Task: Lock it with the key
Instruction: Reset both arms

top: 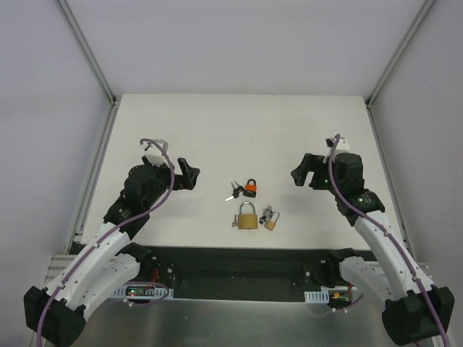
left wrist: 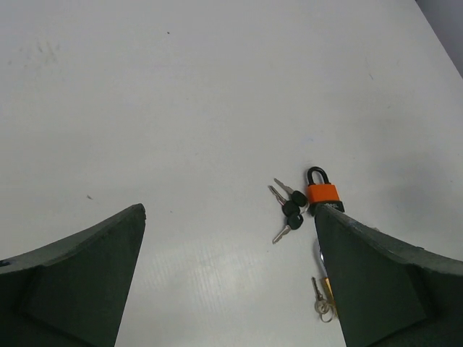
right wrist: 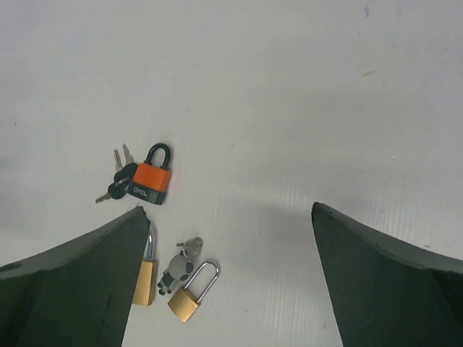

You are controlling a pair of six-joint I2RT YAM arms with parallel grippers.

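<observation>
Hovering wide open, empty, left tool (top: 189, 175) and right tool (top: 302, 173) are flanking the keys (top: 233, 191); pinching one head is looking safest.

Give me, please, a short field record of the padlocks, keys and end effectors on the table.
Left end effector: open, empty, clear of the items
Right end effector: open, empty, clear of the items
Orange-bodied padlock with black shackle: flat on white table
Bunch of black-headed keys: beside the orange padlock
Large brass padlock: nearer the arms
Small brass padlock: right of the large one
</observation>
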